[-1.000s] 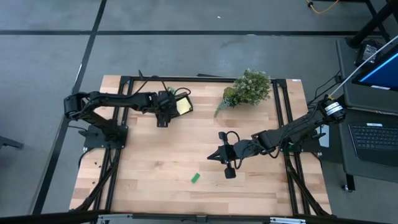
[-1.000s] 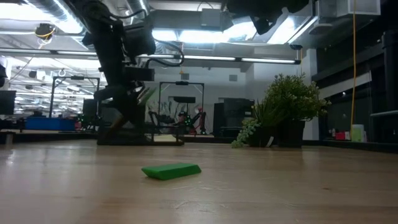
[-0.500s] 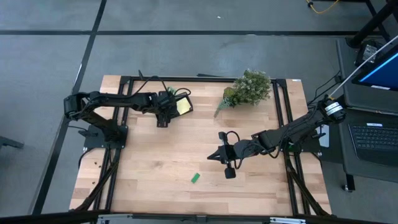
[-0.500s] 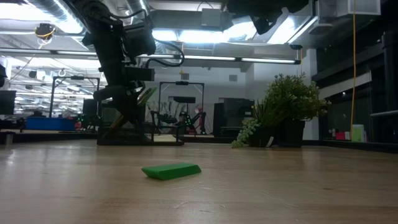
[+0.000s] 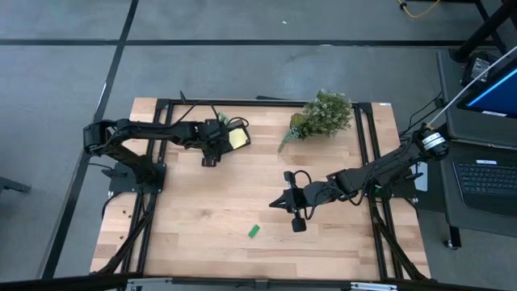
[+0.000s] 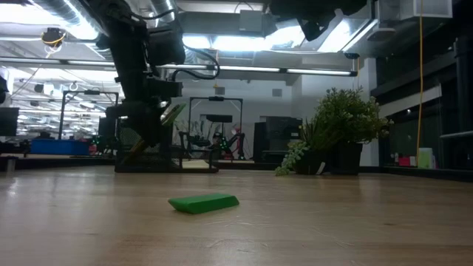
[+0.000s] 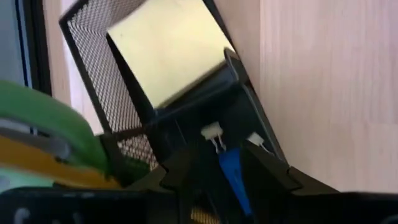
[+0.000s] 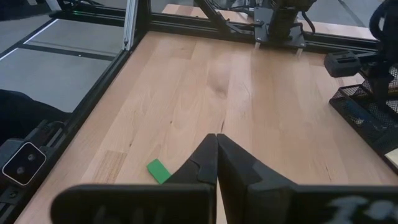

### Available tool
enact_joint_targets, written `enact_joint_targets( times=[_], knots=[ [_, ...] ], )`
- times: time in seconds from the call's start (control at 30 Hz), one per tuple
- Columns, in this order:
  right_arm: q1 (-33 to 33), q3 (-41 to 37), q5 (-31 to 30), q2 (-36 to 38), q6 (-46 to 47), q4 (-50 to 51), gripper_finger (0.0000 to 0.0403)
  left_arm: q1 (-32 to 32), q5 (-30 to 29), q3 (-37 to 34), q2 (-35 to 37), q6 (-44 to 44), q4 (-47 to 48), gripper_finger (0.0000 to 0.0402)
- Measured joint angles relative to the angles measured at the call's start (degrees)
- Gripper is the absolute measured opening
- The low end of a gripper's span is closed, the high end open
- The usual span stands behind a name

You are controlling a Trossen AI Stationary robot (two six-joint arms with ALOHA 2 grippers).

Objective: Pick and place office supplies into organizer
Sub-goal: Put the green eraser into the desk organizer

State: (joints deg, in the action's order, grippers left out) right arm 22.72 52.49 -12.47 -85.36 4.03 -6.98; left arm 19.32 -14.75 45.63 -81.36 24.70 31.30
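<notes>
The black mesh organizer point(image 5: 227, 132) stands at the table's far left, holding a pale yellow sticky-note pad point(image 7: 168, 50), green scissors handles point(image 7: 50, 124) and a yellow pencil point(image 7: 37, 163). My left gripper point(image 5: 211, 152) hovers over its near side, partly open over a small blue block point(image 7: 229, 171). A small green block point(image 5: 254, 232) lies flat on the wood near the table's near edge. My right gripper point(image 8: 216, 146) is shut and empty, raised right of that block point(image 8: 159, 170). My left gripper is opening its two fingers over the small blue block, with the block's upper end point(image 7: 224, 157) showing in the gap. The fingers point down at the organizer's near compartment point(image 7: 205, 118). Whether the block touches the organizer, I cannot tell.
A leafy potted plant point(image 5: 323, 115) stands at the far right of the table. Black frame rails point(image 5: 367, 153) run along the table's sides. Bare wood point(image 5: 202, 210) spreads between the organizer and the green block point(image 6: 205, 202).
My left gripper has edged slightly toward the table's left over the organizer, opening wider. My right arm and the green block have kept still.
</notes>
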Motion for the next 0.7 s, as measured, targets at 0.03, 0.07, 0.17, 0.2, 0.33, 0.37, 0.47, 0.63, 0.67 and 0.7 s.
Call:
enact_joint_targets(
  times=[0.03,0.07,0.17,0.2,0.33,0.37,0.47,0.63,0.67,0.7],
  knots=[
    [0.0,0.0,0.0,0.0,0.0,0.0,0.001,-0.5,-0.7,0.8,0.0,-0.1,1.6,0.0115],
    [0.0,0.0,0.0,0.0,0.0,0.0,0.001,-1.0,-1.1,2.0,0.0,-0.1,3.1,0.0115],
    [0.0,0.0,0.0,0.0,0.0,0.0,0.001,-2.7,-0.9,6.0,0.0,-0.3,5.9,0.0112],
    [0.0,0.0,0.0,0.0,0.0,0.0,0.001,-3.3,-0.4,7.0,0.0,-0.6,7.0,0.011],
    [0.0,0.0,0.0,0.0,0.1,0.0,0.001,-6.5,0.1,11.7,0.1,-2.5,9.8,0.0103],
    [0.0,0.0,0.0,0.0,0.1,0.0,0.001,-7.4,0.1,12.9,0.1,-3.4,11.3,0.0101],
    [0.0,0.0,0.0,0.0,0.1,0.0,0.001,-10.7,0.9,16.6,0.1,-6.2,16.1,0.0096],
    [0.0,0.0,0.0,0.0,-0.1,-0.1,0.001,-17.6,6.5,20.7,1.0,-11.3,20.9,0.0077],
    [-0.2,0.0,0.0,0.0,-0.6,-0.2,0.001,-19.2,7.5,20.8,1.3,-11.7,20.6,0.0071],
    [-0.3,-0.1,0.0,0.0,-1.2,-0.7,0.001,-20.7,8.3,20.8,1.8,-11.6,20.9,0.0063]
  ],
)
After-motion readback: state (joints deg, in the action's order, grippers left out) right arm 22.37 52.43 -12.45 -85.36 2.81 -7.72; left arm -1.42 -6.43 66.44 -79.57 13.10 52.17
